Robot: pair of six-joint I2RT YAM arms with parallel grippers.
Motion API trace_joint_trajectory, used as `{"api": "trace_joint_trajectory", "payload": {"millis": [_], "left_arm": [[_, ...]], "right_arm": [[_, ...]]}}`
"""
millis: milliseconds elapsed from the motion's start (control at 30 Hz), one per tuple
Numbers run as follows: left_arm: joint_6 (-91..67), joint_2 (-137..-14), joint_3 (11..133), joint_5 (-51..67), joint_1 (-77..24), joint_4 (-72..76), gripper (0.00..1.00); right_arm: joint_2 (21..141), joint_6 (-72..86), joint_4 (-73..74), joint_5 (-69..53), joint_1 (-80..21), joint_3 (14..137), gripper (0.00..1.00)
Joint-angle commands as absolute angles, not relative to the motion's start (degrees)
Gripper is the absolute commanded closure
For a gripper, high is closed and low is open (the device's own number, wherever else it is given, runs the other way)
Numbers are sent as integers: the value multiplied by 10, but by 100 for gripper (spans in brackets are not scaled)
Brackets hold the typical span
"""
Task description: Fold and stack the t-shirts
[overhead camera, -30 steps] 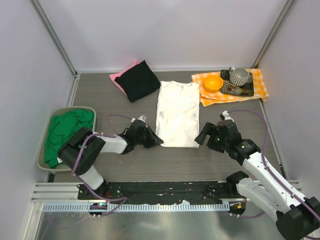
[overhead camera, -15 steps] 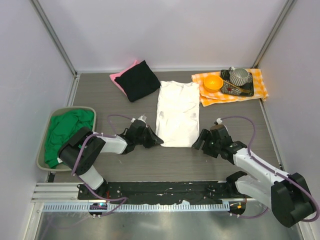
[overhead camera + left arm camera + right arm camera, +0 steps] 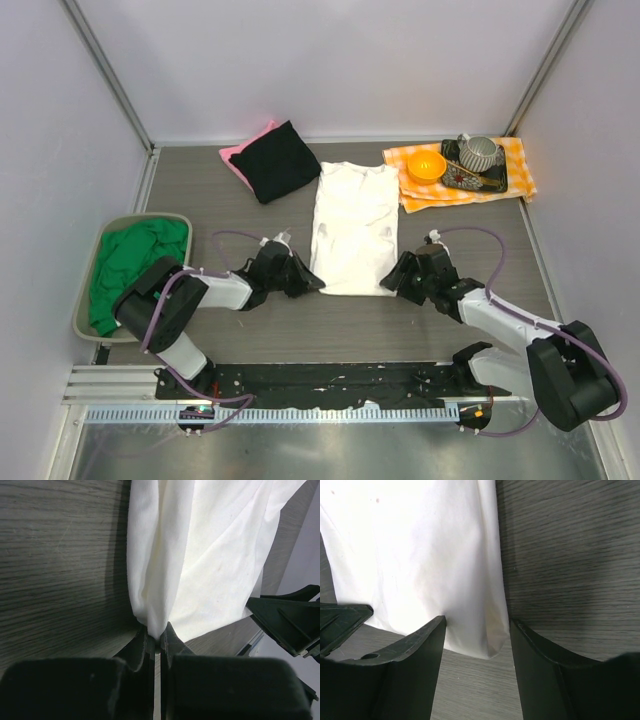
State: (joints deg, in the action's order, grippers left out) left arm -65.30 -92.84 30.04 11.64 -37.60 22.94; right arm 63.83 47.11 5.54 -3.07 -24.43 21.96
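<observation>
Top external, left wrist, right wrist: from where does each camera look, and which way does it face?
Top external: above and behind the arms, looking down on the table; both arms show.
Left wrist: on the left arm, looking along the left gripper, shut on a near corner of the white t-shirt.
Right wrist: on the right arm, looking along the open right gripper, astride the other near corner.
Shared: both wrist views show the t-shirt's near edge and the other gripper.

No words, labels, brand marks, numbers or signs could be read on anything in these three views.
</observation>
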Motion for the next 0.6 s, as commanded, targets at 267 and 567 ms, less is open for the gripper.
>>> {"api": "trace_joint_trajectory", "payload": {"millis": [267, 567], "left_arm": [[-606, -924, 251, 85, -367, 73, 100], [-607, -910, 244, 95, -376, 77, 100]], "right_arm": [[723, 477, 4, -24, -248, 183, 80], [711, 468, 18, -33, -259, 178, 99]]}}
